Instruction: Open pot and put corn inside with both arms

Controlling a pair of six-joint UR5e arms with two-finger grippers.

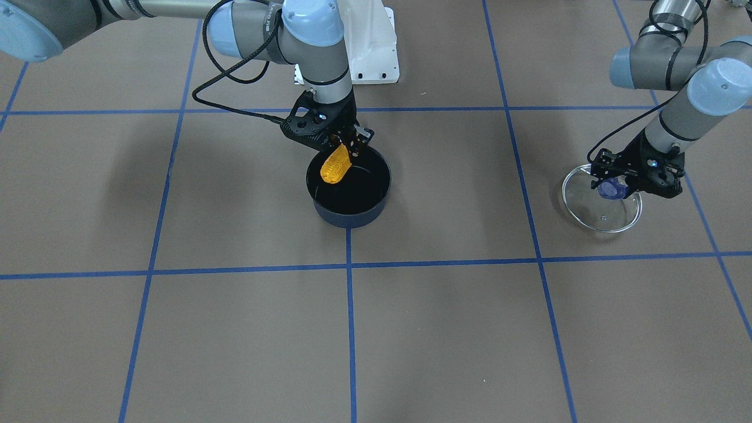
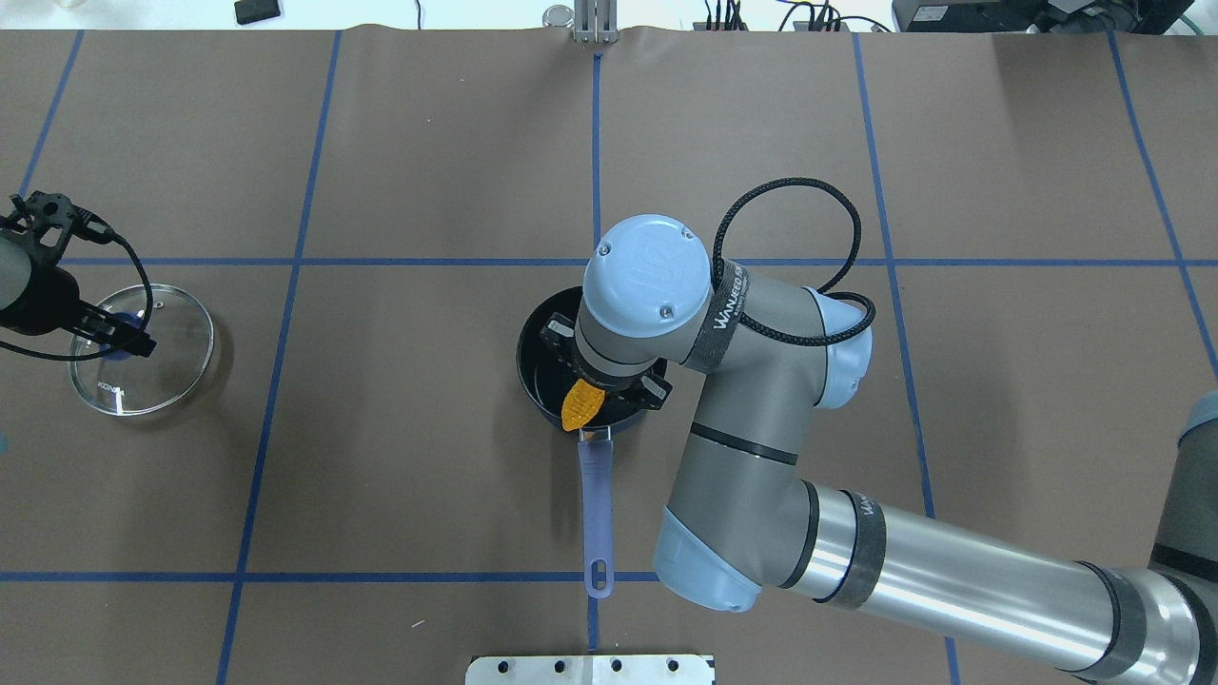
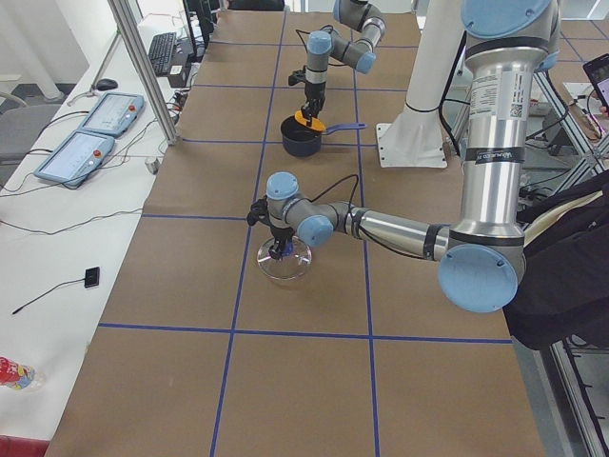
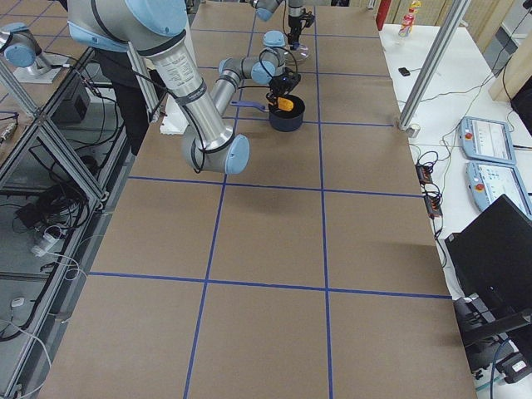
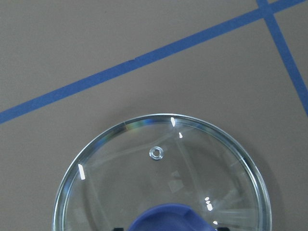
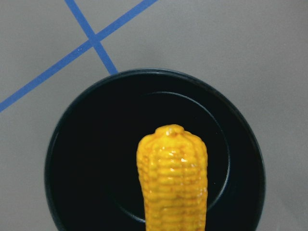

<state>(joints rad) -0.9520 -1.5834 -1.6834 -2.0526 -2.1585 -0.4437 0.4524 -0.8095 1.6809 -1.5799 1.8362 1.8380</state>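
The dark navy pot (image 1: 346, 218) stands open mid-table, its periwinkle handle (image 2: 596, 504) pointing toward the robot. My right gripper (image 1: 346, 147) is shut on the yellow-orange corn (image 1: 335, 165) and holds it tilted over the near rim, tip down above the black interior. In the right wrist view the corn (image 6: 173, 178) hangs over the pot (image 6: 96, 168). My left gripper (image 1: 614, 189) is shut on the blue knob (image 5: 168, 219) of the glass lid (image 1: 599, 214), far out on the robot's left, low at the table.
Blue tape lines (image 1: 351, 264) divide the brown table into squares. The white base mount (image 1: 376, 47) stands behind the pot. The right arm's elbow (image 2: 742, 476) and cable (image 2: 790, 190) hang over the table beside the pot.
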